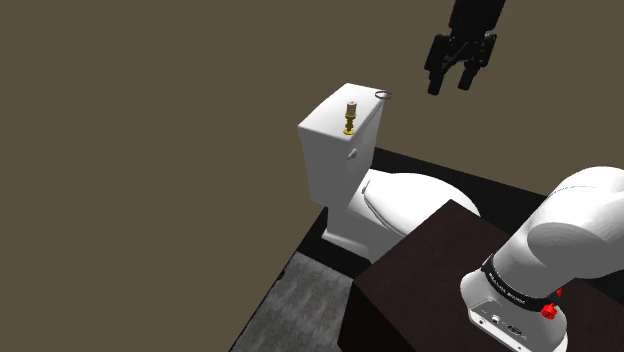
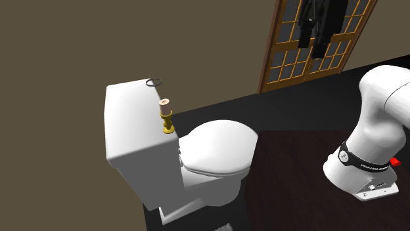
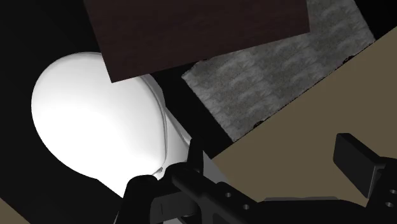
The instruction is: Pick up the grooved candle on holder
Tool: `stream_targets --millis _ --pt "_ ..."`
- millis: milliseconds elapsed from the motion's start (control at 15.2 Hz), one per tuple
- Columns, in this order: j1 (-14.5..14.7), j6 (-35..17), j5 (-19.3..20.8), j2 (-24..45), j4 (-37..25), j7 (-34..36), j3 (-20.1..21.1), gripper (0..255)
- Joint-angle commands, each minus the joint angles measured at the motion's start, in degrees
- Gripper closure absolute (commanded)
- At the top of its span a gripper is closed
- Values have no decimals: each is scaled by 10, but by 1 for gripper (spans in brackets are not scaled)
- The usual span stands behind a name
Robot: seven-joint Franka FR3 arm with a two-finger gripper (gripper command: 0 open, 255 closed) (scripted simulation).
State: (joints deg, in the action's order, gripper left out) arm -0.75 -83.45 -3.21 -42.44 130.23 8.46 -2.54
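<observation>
The grooved candle (image 1: 351, 108) stands upright in its brass-coloured holder (image 1: 349, 126) on the lid of the white toilet tank (image 1: 328, 150), near the front edge. A small dark ring (image 1: 381, 94) lies flat on the same lid, well apart from the candle. The toilet seat cover (image 1: 402, 196) is down over the bowl. The gripper (image 1: 452, 86) hangs high above, off to the shoulder view's right of the tank, fingers spread and empty.
</observation>
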Motion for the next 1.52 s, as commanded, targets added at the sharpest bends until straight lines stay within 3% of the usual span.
stream_targets --millis 0,726,1452 --pt "0 0 0 0 0 0 0 0" --pt "-2 -153 26 207 -55 -46 -21 0" --pt "-7 -241 33 439 -202 -84 -35 0"
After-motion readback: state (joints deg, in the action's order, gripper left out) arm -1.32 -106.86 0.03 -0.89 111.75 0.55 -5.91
